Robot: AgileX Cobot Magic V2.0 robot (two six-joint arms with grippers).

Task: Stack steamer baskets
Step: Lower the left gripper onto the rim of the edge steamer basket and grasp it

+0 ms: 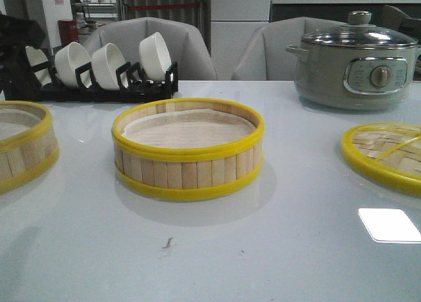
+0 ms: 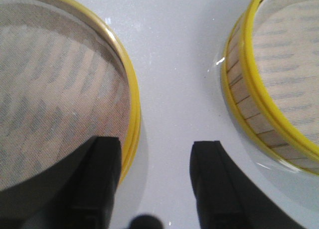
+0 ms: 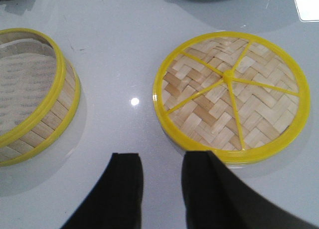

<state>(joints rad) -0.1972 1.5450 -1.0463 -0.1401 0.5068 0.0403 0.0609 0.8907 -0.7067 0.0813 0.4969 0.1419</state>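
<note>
One steamer basket point(image 1: 187, 151) stands in the middle of the table, with pale slat walls, yellow rims and a pale liner. A second steamer basket point(image 1: 20, 144) is cut off by the left edge. Only my left gripper shows in the front view. In the left wrist view my left gripper point(image 2: 157, 144) is open above the second basket point(image 2: 60, 89): one finger over its liner, the other over bare table, the yellow rim between them. The middle basket point(image 2: 279, 84) lies off to the side. My right gripper point(image 3: 162, 156) is open and empty above the table, with the middle basket point(image 3: 30, 94) to one side.
The flat woven lid point(image 1: 388, 154) lies at the right, and one right finger overlaps its yellow rim point(image 3: 199, 149). A grey electric pot point(image 1: 358, 58) stands at the back right. A black rack of white bowls point(image 1: 99, 68) stands at the back left.
</note>
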